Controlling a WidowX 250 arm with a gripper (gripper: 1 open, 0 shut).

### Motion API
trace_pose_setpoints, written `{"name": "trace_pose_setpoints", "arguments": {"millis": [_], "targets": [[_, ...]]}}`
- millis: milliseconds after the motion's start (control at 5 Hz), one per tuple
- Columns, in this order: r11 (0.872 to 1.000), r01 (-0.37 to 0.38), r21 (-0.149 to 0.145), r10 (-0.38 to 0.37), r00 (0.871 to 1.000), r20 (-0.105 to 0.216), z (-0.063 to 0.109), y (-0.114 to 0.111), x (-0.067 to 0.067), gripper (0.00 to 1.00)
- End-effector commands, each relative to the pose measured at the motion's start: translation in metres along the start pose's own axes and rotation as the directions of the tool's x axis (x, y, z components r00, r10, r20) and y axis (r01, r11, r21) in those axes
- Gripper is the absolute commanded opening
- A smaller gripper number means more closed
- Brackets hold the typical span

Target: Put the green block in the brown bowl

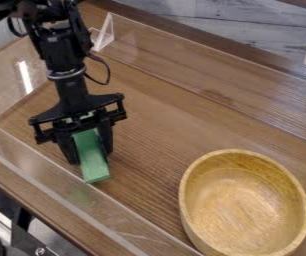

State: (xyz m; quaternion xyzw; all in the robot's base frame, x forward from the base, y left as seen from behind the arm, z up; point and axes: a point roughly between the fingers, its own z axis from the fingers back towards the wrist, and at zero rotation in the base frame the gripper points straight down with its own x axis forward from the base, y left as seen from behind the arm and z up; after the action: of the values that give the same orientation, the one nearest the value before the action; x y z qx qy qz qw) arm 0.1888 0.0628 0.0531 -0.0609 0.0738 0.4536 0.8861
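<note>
Brown wood-grained tabletop (183,110), its planks running diagonally; beyond it, weathered grey-white boards (256,22) at the upper right, with a dark brown strip between. Along the lower left, a pale, see-through edging (62,205), and outside it a dark area with black cabling.

Item: one robot arm (65,65), black, jointed, with cables looping at its side; enters from the upper left and reaches down to the table's left part.

Item: one gripper (88,143), black, at the arm's lower end, its fingers pinching the green block around its upper portion.

Item: one green block (92,166), plain bright green, elongated; upper end between the fingers, lower end projecting below them, toward the near edge. Whether it touches the tabletop cannot be told.

Item: one brown bowl (244,205), round, light tan wood, thick rim; stands at the lower right, well apart from block and gripper. The block is outside it.
</note>
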Motion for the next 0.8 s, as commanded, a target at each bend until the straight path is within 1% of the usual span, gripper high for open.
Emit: {"name": "trace_pose_setpoints", "arguments": {"millis": [0,400,600], "targets": [[0.999,0.030,-0.027,-0.028,0.998,0.054,0.020,-0.008,0.005,0.00],[0.998,0.063,-0.030,-0.062,0.998,0.033,0.031,-0.009,0.002,0.00],[0.996,0.078,-0.036,-0.077,0.997,0.023,0.035,-0.010,0.001,0.00]]}}
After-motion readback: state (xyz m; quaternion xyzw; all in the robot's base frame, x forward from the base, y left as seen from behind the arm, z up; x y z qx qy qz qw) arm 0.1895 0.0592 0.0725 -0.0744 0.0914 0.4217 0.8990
